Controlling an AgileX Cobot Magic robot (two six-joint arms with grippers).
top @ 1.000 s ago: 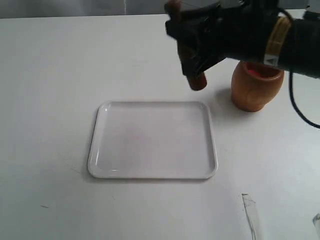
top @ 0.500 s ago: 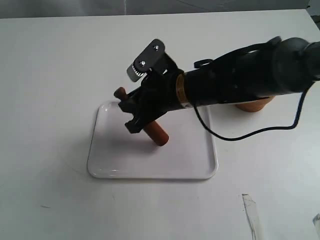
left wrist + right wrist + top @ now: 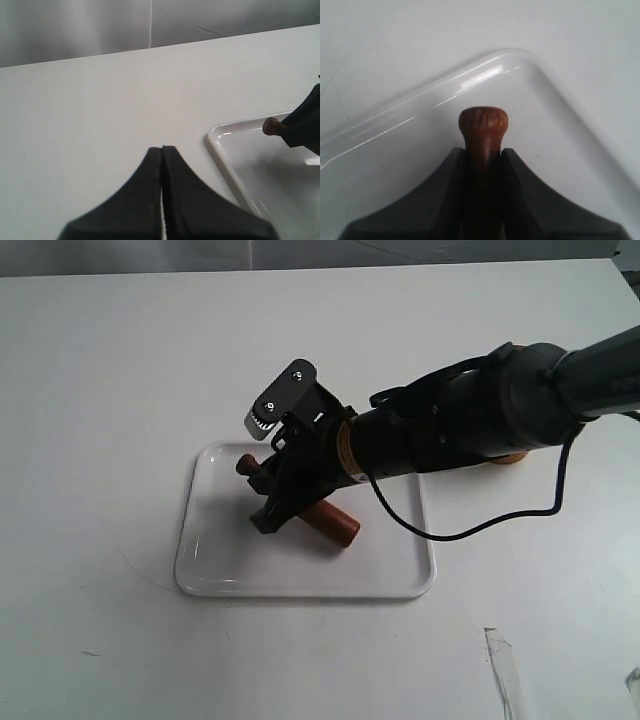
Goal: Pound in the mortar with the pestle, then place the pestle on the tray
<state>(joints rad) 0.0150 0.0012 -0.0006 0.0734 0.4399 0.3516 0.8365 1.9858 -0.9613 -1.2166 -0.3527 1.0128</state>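
Note:
My right gripper (image 3: 275,495) reaches across to the white tray (image 3: 225,565) and is shut on the thin handle of the dark reddish-brown pestle (image 3: 333,524). The pestle lies tilted over the tray, knob toward the far left corner and thick end low above the tray floor; contact is unclear. In the right wrist view the knob of the pestle (image 3: 483,121) sticks out past the gripper (image 3: 483,152), above the tray (image 3: 410,150). The mortar (image 3: 513,456) is almost wholly hidden behind the right arm. My left gripper (image 3: 162,150) is shut and empty, held above the table, well away from the tray.
A scrap of clear tape (image 3: 503,665) lies on the white table near the front right. The right arm's black cable (image 3: 480,528) loops over the table to the right of the tray.
The right arm carried the pestle from beside the mortar leftward and down over the tray. In the last half second the pestle sank lower and lay flatter.

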